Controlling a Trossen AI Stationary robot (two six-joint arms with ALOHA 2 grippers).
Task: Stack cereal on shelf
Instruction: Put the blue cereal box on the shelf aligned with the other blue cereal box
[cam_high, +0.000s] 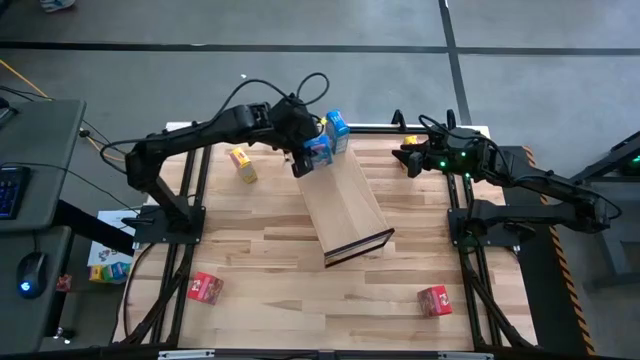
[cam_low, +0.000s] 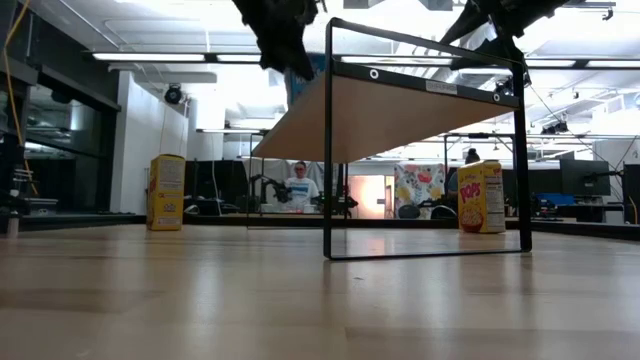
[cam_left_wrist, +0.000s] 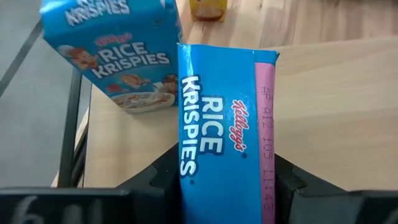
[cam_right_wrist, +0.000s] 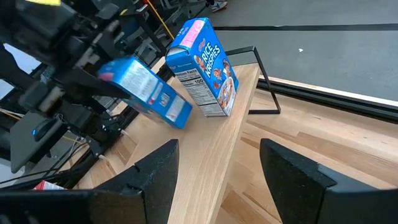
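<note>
One blue box (cam_high: 338, 131) stands on the shelf (cam_high: 345, 205); the left gripper (cam_high: 308, 160) pinches a second blue box (cam_high: 317, 150) over it; right gripper (cam_high: 409, 157) spread, four boxes left.

Keyboard (cam_high: 8, 190), mouse (cam_high: 32, 270) on side desk (cam_high: 40, 150).

Bright, even light falls from long white ceiling strip lamps (cam_low: 150, 57), which glare in the low view. The pale striped wooden tabletop (cam_low: 200, 300) blurs nearest that camera. Shadows stay soft; the arms read as dark silhouettes.
</note>
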